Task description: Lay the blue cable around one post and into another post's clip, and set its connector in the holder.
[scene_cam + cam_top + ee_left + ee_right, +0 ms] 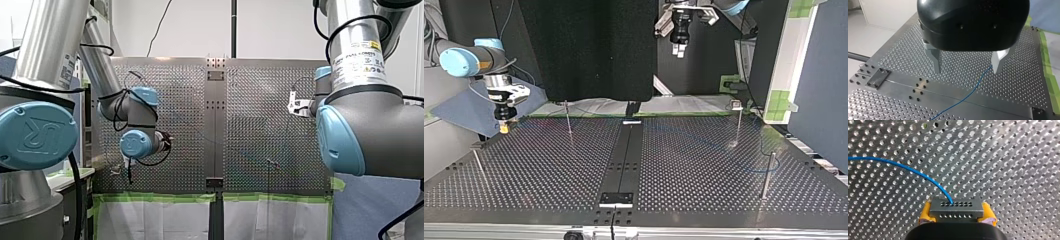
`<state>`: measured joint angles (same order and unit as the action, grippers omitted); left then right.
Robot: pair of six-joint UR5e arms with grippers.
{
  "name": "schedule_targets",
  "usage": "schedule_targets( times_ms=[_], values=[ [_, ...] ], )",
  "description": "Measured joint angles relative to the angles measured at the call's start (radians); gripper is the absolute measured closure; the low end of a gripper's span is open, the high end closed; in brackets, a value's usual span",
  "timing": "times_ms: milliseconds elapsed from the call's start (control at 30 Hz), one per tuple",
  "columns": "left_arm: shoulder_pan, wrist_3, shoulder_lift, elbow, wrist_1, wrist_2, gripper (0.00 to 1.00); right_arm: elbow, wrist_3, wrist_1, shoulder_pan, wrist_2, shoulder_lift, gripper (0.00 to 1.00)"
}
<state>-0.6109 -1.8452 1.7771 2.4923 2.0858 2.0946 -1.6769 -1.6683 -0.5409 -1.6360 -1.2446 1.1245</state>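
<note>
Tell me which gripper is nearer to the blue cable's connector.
Right. My right gripper is shut on the connector; my left gripper hangs open high above the table, apart from it.

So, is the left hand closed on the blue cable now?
No, the left hand has its fingers wide apart, and the blue cable runs over the table beneath them.

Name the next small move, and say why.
Probably move my right gripper on with the connector: my left gripper's fingers stand open above the table, the cable lies loose beneath them, and my right gripper is shut on the connector.
</note>
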Motion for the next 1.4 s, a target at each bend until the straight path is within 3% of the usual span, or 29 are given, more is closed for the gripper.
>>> schedule_targets(
  times_ms=[333, 867, 967, 1167, 1400],
  values=[
    [0.002, 0.002, 0.000, 0.000, 0.008, 0.000, 0.00, 0.006, 0.086, 0.027, 0.002, 0.005, 0.001, 1.00],
    [0.002, 0.001, 0.000, 0.000, 0.010, 0.000, 0.00, 0.063, 0.210, 0.123, 0.005, 0.006, 0.024, 1.00],
    [0.002, 0.000, 0.000, 0.000, 0.010, 0.000, 0.00, 0.065, 0.212, 0.121, 0.008, 0.010, 0.047, 1.00],
    [0.002, 0.000, 0.000, 0.000, 0.010, 0.000, 0.00, 0.068, 0.186, 0.117, 0.014, 0.034, 0.077, 1.00],
    [0.003, 0.000, 0.000, 0.002, 0.010, 0.000, 0.00, 0.078, 0.158, 0.118, 0.018, 0.034, 0.082, 1.00]
  ],
)
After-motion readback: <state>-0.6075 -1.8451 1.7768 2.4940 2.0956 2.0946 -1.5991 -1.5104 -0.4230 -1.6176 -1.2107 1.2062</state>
